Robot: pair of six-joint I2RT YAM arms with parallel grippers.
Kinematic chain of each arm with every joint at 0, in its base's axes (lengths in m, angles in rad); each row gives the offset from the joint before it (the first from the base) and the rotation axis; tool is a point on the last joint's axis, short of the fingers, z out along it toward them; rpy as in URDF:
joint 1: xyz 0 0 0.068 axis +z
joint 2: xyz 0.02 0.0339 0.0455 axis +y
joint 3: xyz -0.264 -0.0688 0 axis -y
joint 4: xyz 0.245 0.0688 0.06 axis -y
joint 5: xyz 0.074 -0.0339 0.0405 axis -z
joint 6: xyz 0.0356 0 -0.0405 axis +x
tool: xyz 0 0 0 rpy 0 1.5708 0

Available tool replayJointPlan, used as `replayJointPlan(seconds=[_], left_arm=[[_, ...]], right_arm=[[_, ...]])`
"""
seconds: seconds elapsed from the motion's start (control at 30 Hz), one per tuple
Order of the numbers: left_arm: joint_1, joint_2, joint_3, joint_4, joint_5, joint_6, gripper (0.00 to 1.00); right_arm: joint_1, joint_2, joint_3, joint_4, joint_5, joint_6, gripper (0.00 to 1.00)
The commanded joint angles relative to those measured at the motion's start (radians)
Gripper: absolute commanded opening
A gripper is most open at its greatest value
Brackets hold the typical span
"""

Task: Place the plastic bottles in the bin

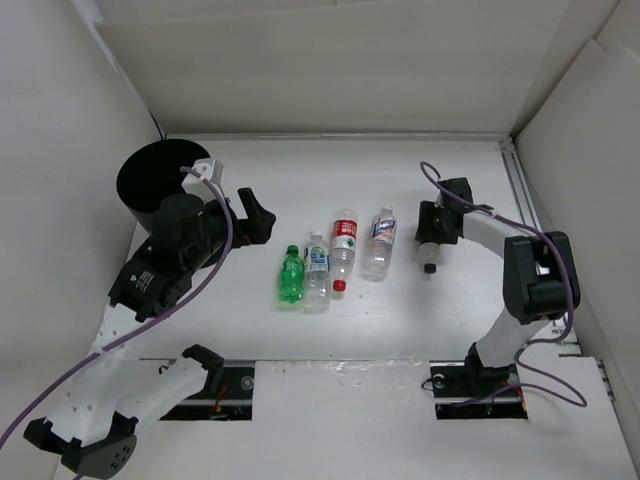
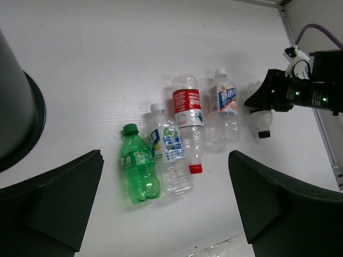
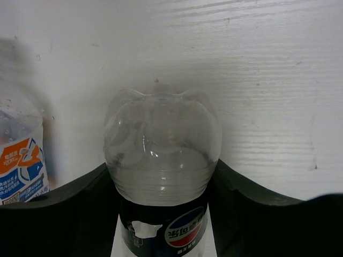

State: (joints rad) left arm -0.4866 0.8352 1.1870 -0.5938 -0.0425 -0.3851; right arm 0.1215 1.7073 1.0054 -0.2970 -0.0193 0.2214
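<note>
The scene is boxed in by plain white panels: a back wall [image 1: 330, 70] and side walls L and R. The table [image 1: 330, 170] is painted white w/ wood grain showing faintly in the right wrist view. A metal rail [image 1: 520, 190] is seen along the table's R edge. Each arm is trailed by a purple cable [image 1: 228, 240].

The bin [image 1: 130, 195] is stood at the far L corner of the table, well apart from the bottles.

Four bottles are laid side by side mid-table. The green bottle [image 1: 291, 275] and the blue-white bottle [image 1: 317, 270] are seen touching. The red-label bottle [image 1: 343, 250] is turned w/ its red cap toward the near edge. The blue-red bottle [image 1: 378, 243] is laid just beside it, cap toward the far wall.

The dark-label bottle [image 3: 161, 160] is set apart on the R, black cap toward the near edge. It is clamped by the right gripper [image 1: 432, 232], w/ both fingers pressed against its sides. Whether it is lifted off the surface can't be told.

The left gripper [image 1: 248, 215] is held just beside the bin, above the table, fingers spread wide w/ nothing btwn them.
</note>
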Motion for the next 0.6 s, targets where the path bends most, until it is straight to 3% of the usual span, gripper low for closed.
replayJointPlan(seconds=[0.0,0.07,0.1,0.2,0.23,0.33,0.4,0.57], left_arm=[[0.000,0.016,-0.033,0.103,0.114,-0.017,0.99],[0.000,0.063,-0.033,0.155,0.189,-0.017,0.99],[-0.016,0.086,-0.033,0.219,0.229,-0.017,0.99],[-0.041,0.194,-0.020,0.357,0.386,-0.040,0.99],[-0.041,0.220,-0.020,0.402,0.497,-0.049,0.99],[-0.041,0.313,-0.020,0.587,0.656,-0.095,0.99],[-0.041,0.353,-0.020,0.661,0.794,-0.113,0.99],[-0.082,0.403,-0.020,0.865,0.859,-0.133,0.99]], right_arm=[[-0.031,-0.060,0.007,0.062,-0.025,0.012,0.21],[-0.031,-0.092,0.007,0.053,-0.050,0.012,0.19],[-0.031,-0.141,0.019,0.053,-0.060,0.012,0.13],[-0.031,-0.278,0.019,0.091,-0.138,0.032,0.13],[-0.031,-0.317,0.007,0.113,-0.174,0.045,0.13],[-0.020,-0.450,-0.011,0.218,-0.341,0.093,0.12],[-0.008,-0.501,-0.027,0.370,-0.509,0.160,0.09],[0.101,-0.568,-0.048,0.737,-0.721,0.380,0.07]])
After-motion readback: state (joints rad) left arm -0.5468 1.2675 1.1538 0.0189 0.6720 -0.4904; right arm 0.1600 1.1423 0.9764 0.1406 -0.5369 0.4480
